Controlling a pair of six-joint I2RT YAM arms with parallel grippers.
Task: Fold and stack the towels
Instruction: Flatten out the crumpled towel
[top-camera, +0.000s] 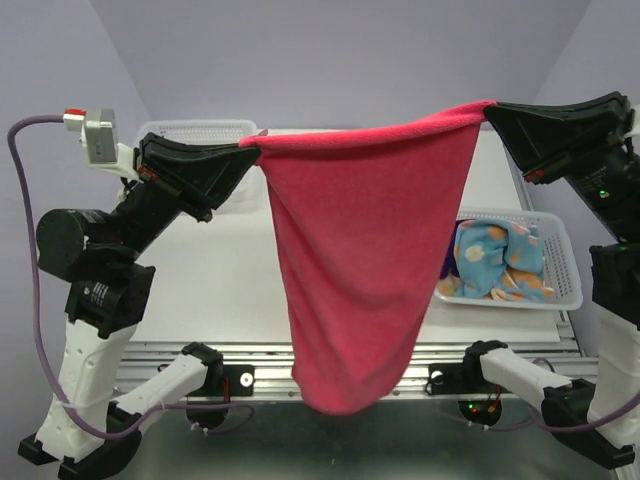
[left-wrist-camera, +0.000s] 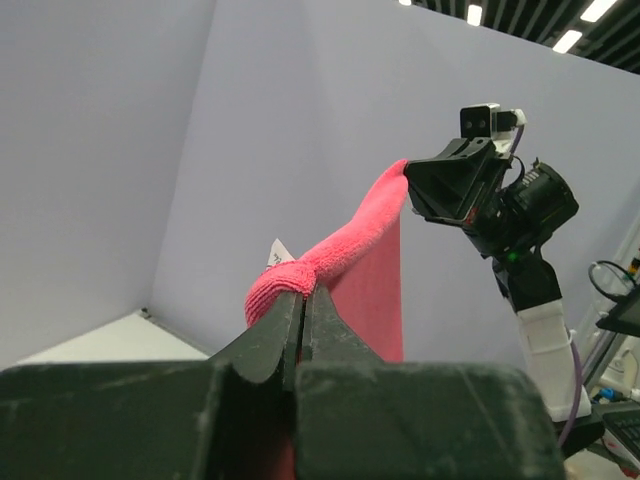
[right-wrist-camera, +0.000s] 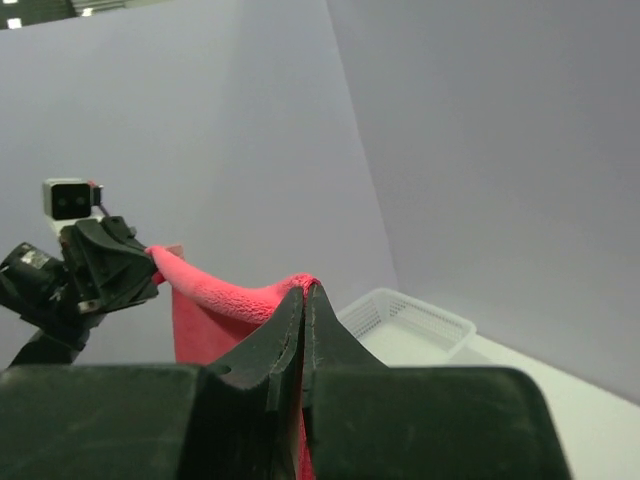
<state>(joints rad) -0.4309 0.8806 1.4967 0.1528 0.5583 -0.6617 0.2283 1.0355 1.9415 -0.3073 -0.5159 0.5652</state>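
**A:** Where is the magenta-pink towel (top-camera: 350, 270)?

**B:** It hangs in the air between the two arms, above the near part of the table (top-camera: 210, 280). Its top edge runs from the left pincer (top-camera: 252, 152) across to the right pincer (top-camera: 487, 112). The rest droops in a long pouch whose bottom end falls past the table's near edge.

**A:** How do the pincers hold it?

**B:** Both are closed tight on the cloth, each nipping one end of that top edge. The wrist views show the fingers pressed together with pink pile bunched at the tips.

**A:** Why hold it up like that?

**B:** Probably so that its own weight pulls it out flat, ready to be laid down and folded. The top edge sags a little and the sides curl inward, so it is not fully spread.

**A:** And the other towels?

**B:** A light blue dotted towel (top-camera: 495, 255) lies crumpled in the white mesh basket (top-camera: 565, 295) at the right of the table. A second basket (top-camera: 195, 130) sits at the far left, behind the left arm, and its contents cannot be seen.

**A:** How far along is the task?

**B:** Early, by the look of it. No folded or stacked towel shows on the table.
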